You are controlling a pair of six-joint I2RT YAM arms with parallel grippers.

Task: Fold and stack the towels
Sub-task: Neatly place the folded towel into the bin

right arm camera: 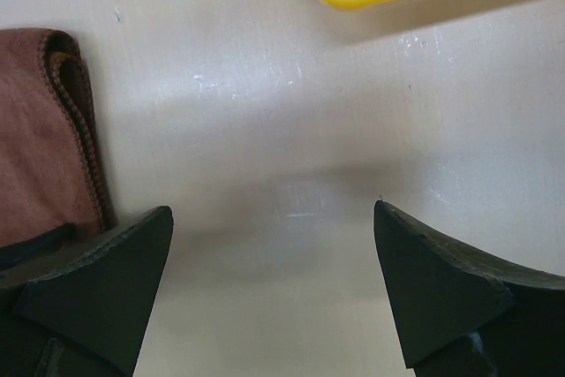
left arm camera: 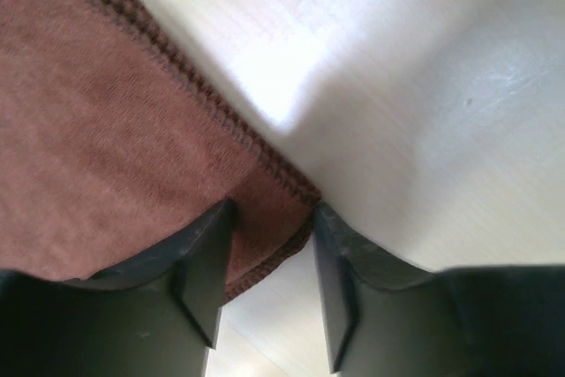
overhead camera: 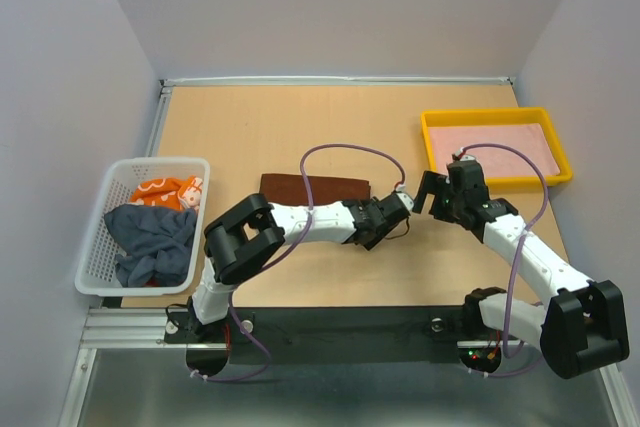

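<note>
Dark fingers (left arm camera: pixel 203 253) of the left gripper (left arm camera: pixel 274 218) stand half spread astride one corner of the reddish-brown towel (left arm camera: pixel 106 130). The hemmed corner lies between them and is not visibly pinched. That towel lies flat near the middle of the table (overhead camera: pixel 300 127), doubled over at least once to judge by its layered edge in the right wrist view.

The task looks early: one towel is partly folded and no stack has been begun. The white basket (overhead camera: pixel 100 237) at the left edge holds the navy towel (overhead camera: pixel 150 242) and the orange patterned towel (overhead camera: pixel 165 190), both crumpled and yet to be taken out and folded.

At the far right sits the yellow tray (overhead camera: pixel 495 113), with a pinkish surface inside; I cannot tell whether that is cloth. The right gripper (right arm camera: pixel 272 218) hovers spread wide over bare table just beside the brown towel's end, holding nothing. Both grippers crowd that same end, and the left arm's purple cable (overhead camera: pixel 345 146) loops above the cloth, where it could snag a fold.
</note>
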